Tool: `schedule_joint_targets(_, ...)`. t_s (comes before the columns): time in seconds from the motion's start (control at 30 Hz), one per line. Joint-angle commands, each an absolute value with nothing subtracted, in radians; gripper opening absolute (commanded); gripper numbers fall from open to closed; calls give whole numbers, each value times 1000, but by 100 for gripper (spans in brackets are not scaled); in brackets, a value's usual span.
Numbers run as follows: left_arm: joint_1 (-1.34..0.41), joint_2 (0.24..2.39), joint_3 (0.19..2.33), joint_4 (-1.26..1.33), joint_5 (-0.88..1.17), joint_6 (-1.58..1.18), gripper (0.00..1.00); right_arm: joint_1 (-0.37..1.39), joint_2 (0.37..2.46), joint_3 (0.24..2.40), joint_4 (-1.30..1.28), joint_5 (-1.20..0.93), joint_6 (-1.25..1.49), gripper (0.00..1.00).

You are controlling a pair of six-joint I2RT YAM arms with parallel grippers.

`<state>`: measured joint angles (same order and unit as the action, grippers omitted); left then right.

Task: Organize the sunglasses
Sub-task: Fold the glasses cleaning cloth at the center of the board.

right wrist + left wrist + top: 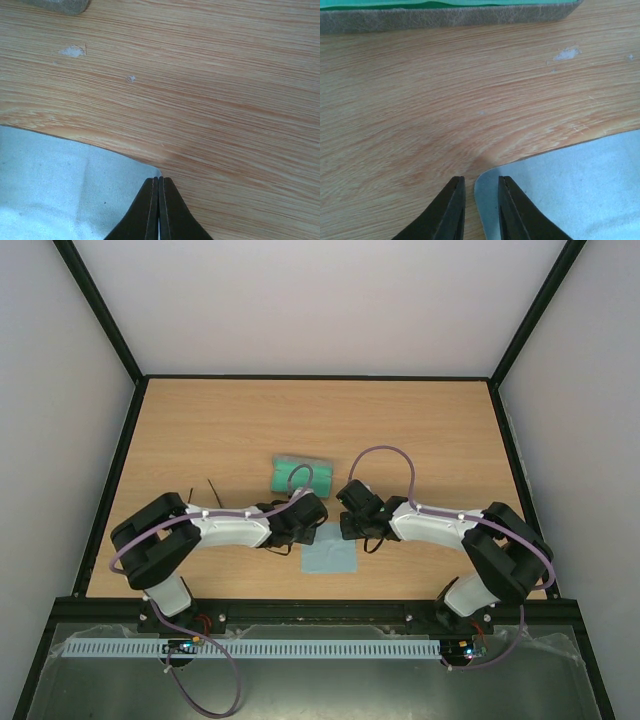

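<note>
With left hand (481, 180) slightly parted astride the cloth (570, 195) at its 10 o'clock corner and right hand (159, 181) pinched shut on the 2 o'clock corner, close left squarely, lift both evenly; no sunglasses visible on counter (250, 430).

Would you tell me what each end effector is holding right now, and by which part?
The left end effector is narrowly open astride the cloth corner, gripping nothing. The right end effector is shut at another corner; a pinch cannot be told.
</note>
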<state>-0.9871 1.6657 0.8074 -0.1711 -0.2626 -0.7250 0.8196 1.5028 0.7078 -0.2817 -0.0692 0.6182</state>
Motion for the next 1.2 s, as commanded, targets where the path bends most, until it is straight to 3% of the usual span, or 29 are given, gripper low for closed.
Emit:
schedule_joint_targets(0.0, -994, 1707, 818, -182, -268, -726, 19, 819, 1492, 692, -278, -57, 630, 1)
schedule_joint_targets(0.47, -996, 1702, 815, -179, -269, -731, 2, 819, 1489, 680, -261, -70, 630, 1)
schedule_joint_targets(1.17, -980, 1592, 784, -196, -305, -744, 2, 818, 1485, 713, -279, -66, 631, 1)
